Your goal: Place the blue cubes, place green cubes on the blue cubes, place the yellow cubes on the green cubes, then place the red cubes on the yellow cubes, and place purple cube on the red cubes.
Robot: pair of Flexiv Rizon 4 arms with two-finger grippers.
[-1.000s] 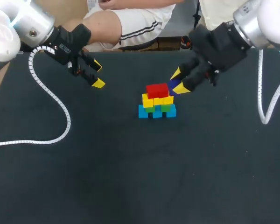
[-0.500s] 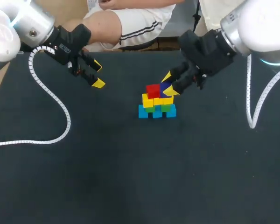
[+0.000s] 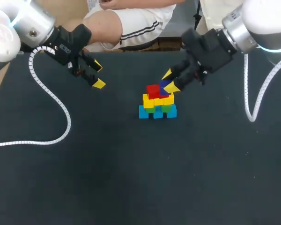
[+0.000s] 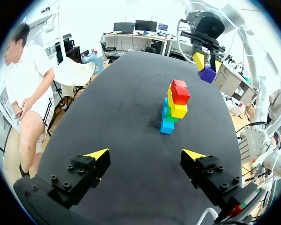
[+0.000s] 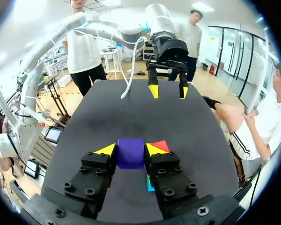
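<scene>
Right end effector (image 5: 131,150): fingers drawn in narrow on the purple cube (image 5: 130,153), which is pinched from two sides and sits square between the yellow tips. The cube hangs in the air close over the stack top, a little off to one side. From the left wrist view it looks clear of the red cubes (image 3: 154,90).

The stack below reads complete: blue cubes (image 3: 158,113) on the worktop (image 3: 131,178), then green cubes (image 3: 166,108), then yellow cubes (image 3: 159,100), with red on top. So this is the last step, capping with purple.

Next move, my read: centre over the red layer, come straight down, and open only once the cube is seated. The landing spot is small and the stack is tall and loose, so a sideways nudge from a finger could topple it.

Left end effector (image 3: 98,75): spread wide, empty, well apart from the stack on the left side of the worktop. It is not in the way.

A white coiled cable (image 3: 61,110) lies across the worktop's left part, also well apart from the stack. I see nothing blocking the drop.
</scene>
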